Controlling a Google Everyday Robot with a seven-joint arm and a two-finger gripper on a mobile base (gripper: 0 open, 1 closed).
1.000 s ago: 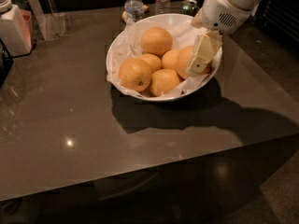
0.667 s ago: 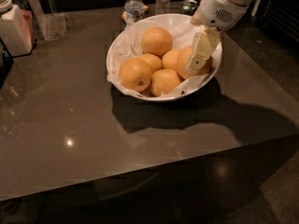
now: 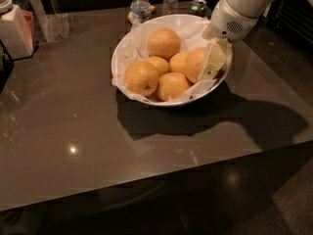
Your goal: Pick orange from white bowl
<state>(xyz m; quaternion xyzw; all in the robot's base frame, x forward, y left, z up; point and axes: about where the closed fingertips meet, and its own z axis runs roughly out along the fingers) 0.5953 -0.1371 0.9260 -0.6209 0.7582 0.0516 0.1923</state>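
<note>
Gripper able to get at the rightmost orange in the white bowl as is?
Probably yes. The gripper sits inside the white bowl by its right rim, against that orange. Nothing covers the fruit, though neighbouring oranges crowd its left side.

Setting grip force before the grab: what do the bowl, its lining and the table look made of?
Bowl: smooth, white, hard-looking, so ceramic or plastic; I can't tell which. Lining: thin white paper, matte, with crumpled folds. Table: dark and polished, mirrors a light spot; maybe stone or laminate. Gripper is inside the bowl's right side.
</note>
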